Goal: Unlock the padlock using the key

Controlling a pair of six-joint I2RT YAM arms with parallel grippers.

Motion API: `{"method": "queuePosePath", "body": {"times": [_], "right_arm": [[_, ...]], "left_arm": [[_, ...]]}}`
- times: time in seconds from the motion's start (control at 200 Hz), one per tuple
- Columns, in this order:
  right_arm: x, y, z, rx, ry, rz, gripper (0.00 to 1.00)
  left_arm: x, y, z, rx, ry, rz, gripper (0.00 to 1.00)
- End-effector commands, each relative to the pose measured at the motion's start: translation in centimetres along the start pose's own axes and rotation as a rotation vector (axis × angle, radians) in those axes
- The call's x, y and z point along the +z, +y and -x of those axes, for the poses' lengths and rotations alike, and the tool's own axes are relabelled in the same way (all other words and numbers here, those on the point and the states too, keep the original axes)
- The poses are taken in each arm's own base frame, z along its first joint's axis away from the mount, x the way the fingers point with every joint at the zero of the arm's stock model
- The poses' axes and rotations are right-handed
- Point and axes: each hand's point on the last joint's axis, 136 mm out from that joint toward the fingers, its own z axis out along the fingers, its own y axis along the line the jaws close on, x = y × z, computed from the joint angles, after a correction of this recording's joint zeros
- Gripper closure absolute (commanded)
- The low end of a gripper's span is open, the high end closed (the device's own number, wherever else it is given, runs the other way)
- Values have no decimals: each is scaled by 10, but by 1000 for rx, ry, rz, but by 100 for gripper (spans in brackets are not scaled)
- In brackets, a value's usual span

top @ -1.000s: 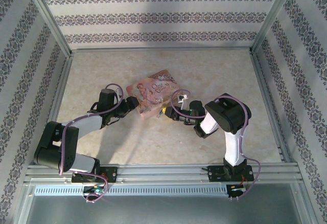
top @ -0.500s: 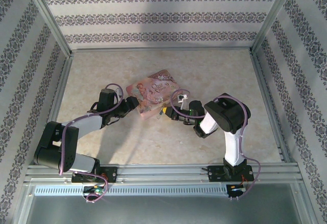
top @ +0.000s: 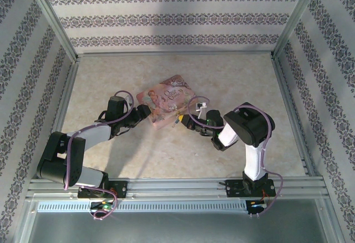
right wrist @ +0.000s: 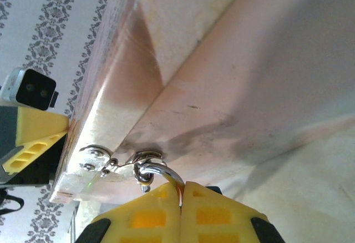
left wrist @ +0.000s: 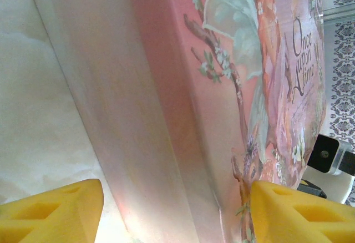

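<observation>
The padlock point(right wrist: 163, 172) shows as a silvery curved shackle hooked through the metal hasp point(right wrist: 102, 160) on the pink box's point(right wrist: 249, 76) front edge. Its body is hidden behind my fingers. My right gripper point(right wrist: 182, 186) is shut on that shackle, its yellow fingertips pressed together; from above it point(top: 182, 121) sits at the box's point(top: 166, 101) near right edge. My left gripper point(left wrist: 176, 198) is open and straddles the box's point(left wrist: 166, 87) left corner, its left finger point(left wrist: 61, 209) off the side wall. From above, this left gripper point(top: 145, 114) meets the box's left corner. The key is out of view.
The beige table point(top: 222, 76) is fenced by patterned walls and metal rails point(top: 288, 99). The two grippers face each other across the box. My left finger point(right wrist: 33, 132) shows past the box in the right wrist view.
My right gripper has closed its jaws onto the padlock's shackle and edged slightly to the right. The left arm and the box have stayed put.
</observation>
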Motion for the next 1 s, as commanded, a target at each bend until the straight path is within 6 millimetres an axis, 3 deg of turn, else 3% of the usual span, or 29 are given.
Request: {"method": "queuePosePath", "body": {"times": [0.0,0.28,0.56,0.715,0.994], "right_arm": [[-3,18,21,36,-99,38,99],[-7,8,31,169,-186,-10,100],[-23,-4,32,158,-241,-96,100],[-34,-2,34,105,-241,-141,100],[-58,25,47,-62,-224,-231,100]], "left_arm": [[3,12,-10,2,30,52,31],[3,11,-10,4,30,49,31],[-2,4,-7,17,14,34,29],[-14,-4,2,58,-29,51,25],[-52,-14,25,165,-175,132,17]]}}
